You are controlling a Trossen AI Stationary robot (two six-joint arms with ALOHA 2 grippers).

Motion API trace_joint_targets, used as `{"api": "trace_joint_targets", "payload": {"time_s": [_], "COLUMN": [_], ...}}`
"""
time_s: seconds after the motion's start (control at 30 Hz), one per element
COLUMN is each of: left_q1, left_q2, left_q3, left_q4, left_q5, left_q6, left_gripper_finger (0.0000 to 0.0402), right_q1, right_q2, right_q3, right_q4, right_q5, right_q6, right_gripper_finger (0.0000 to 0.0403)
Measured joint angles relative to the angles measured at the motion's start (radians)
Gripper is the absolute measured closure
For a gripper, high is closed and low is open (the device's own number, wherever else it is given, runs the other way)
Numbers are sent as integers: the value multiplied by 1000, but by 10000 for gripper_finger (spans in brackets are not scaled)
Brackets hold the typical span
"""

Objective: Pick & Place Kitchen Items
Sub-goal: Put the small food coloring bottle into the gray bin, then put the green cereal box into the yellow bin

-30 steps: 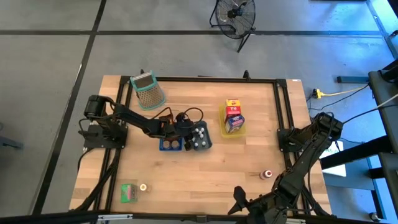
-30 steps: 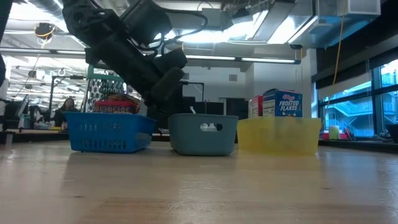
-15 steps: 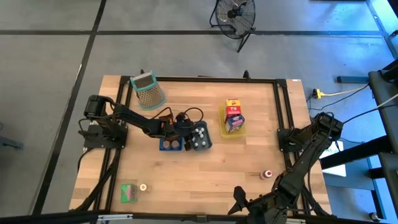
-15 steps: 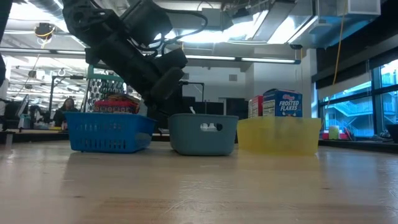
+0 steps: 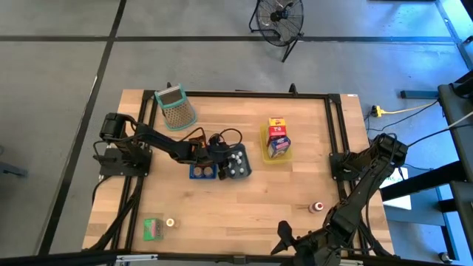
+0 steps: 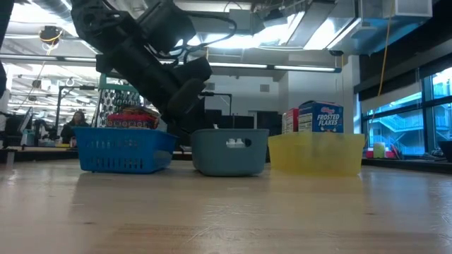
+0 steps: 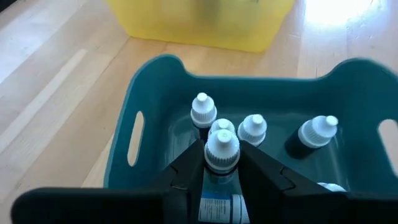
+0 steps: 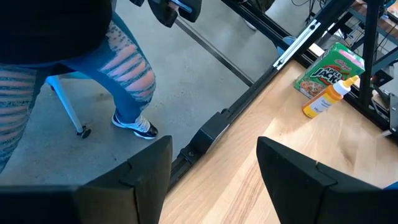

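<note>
At the bottom centre of the left wrist view, the left gripper [image 7: 222, 163] is clamped on a small white-capped bottle [image 7: 222, 149], holding it over the grey-blue tray [image 7: 146, 93], where several more white-capped bottles [image 7: 254, 127] stand. Beyond that tray, at the top of the frame, sits the yellow tray [image 7: 205, 28] on the table [image 7: 50, 93]. In the high view, the right gripper [image 5: 284, 238] waits at the bottom edge with its fingers spread wide, and a small jar [image 5: 318, 207] stands at lower right.

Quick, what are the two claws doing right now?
Left claw: closed on a small white-capped bottle over the grey-blue tray.
Right claw: open, holding nothing.
</note>
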Motion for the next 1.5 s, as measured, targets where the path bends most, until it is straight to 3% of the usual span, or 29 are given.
{"api": "trace_joint_targets", "payload": {"time_s": [0.87, 1.23, 1.5], "left_q1": [-7, -15, -15], "left_q2": [0, 0, 0], "left_q3": [0, 0, 0], "left_q4": [37, 36, 36], "left_q5": [-8, -24, -24], "left_q6": [16, -16, -26], "left_gripper_finger": [317, 283, 280], "right_q1": [0, 0, 0], "right_q2": [0, 0, 0], "right_q3": [0, 0, 0], "right_q4": [0, 0, 0], "right_q5": [1, 0, 1], "right_q6": [0, 0, 0], "right_gripper_finger": [167, 167, 167]}}
